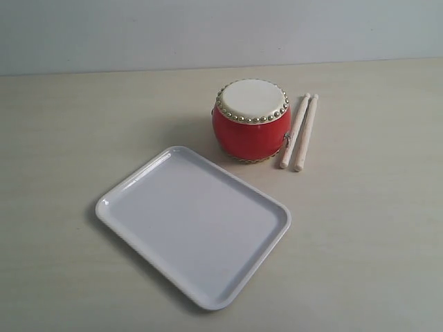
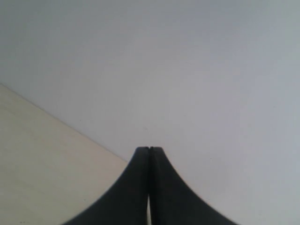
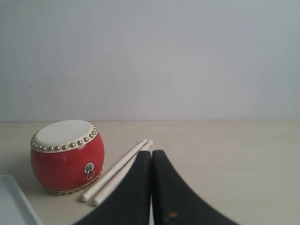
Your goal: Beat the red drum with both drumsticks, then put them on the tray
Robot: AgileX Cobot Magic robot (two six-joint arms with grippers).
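Drumsticks [image 1: 295, 131] lying beside red drum [image 1: 250, 128], near but clear of right gripper [image 3: 151, 152], jaws pressed together, left gripper [image 2: 149, 149] likewise closed

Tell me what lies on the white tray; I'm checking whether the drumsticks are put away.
Nothing: the tray is bare and fully uncovered in the exterior view. Both drumsticks lie on the table beside the red drum.

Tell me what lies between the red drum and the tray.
Nothing: only a narrow strip of bare table separates the red drum from the tray, as the exterior view shows.
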